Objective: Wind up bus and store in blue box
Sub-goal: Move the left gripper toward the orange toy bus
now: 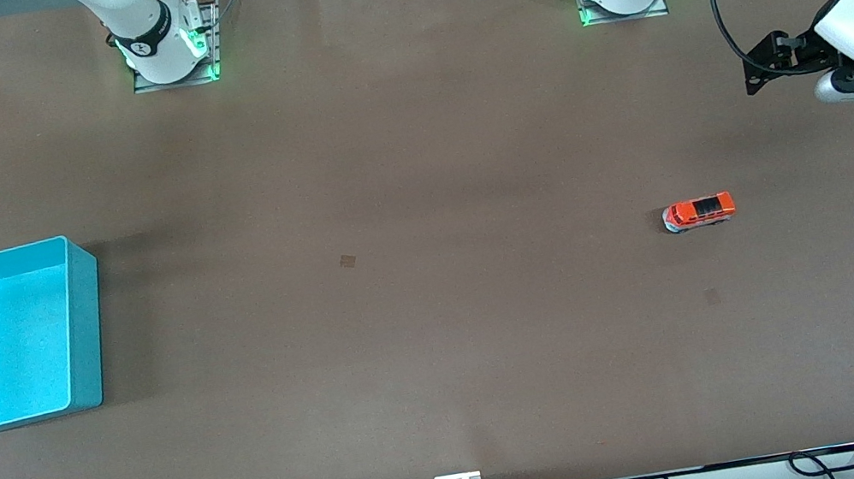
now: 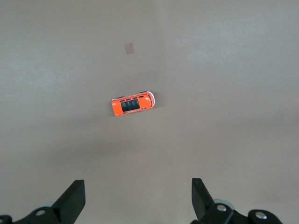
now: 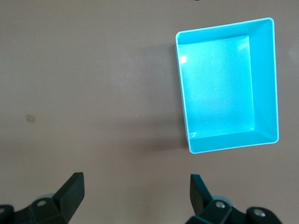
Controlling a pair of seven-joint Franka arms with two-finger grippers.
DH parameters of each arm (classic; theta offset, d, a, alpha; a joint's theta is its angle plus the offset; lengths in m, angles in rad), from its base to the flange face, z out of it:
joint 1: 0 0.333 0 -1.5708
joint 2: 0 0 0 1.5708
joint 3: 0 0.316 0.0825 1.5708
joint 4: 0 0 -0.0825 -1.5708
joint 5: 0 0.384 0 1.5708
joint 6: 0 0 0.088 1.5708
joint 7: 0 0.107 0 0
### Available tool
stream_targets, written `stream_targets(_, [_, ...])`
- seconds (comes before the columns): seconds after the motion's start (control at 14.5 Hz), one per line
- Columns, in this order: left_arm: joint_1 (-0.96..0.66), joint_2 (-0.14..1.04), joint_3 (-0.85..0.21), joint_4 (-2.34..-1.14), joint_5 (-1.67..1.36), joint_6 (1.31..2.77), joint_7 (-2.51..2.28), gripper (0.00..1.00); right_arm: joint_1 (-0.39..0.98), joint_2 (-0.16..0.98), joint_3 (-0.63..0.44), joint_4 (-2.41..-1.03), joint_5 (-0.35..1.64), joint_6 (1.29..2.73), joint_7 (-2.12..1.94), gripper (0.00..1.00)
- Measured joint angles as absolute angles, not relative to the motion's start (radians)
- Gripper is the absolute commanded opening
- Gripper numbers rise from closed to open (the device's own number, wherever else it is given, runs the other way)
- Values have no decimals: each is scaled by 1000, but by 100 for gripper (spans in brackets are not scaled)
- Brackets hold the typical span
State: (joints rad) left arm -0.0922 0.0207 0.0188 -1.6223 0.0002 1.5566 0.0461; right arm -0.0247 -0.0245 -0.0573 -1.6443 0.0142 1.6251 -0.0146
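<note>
Left tool and right tool hang raised, fingers spread

Even overhead light, soft shadows

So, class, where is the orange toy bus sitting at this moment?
The bus stands on its wheels on the bare table, toward the left arm's end. It lies well apart from the blue box, which sits at the right arm's end.
</note>
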Motion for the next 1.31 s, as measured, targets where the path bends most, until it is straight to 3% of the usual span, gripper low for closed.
stream_targets(1.31, [-98, 38, 8, -1615, -2, 1473, 51, 100, -26, 2, -57, -1640, 14, 1666, -15, 100])
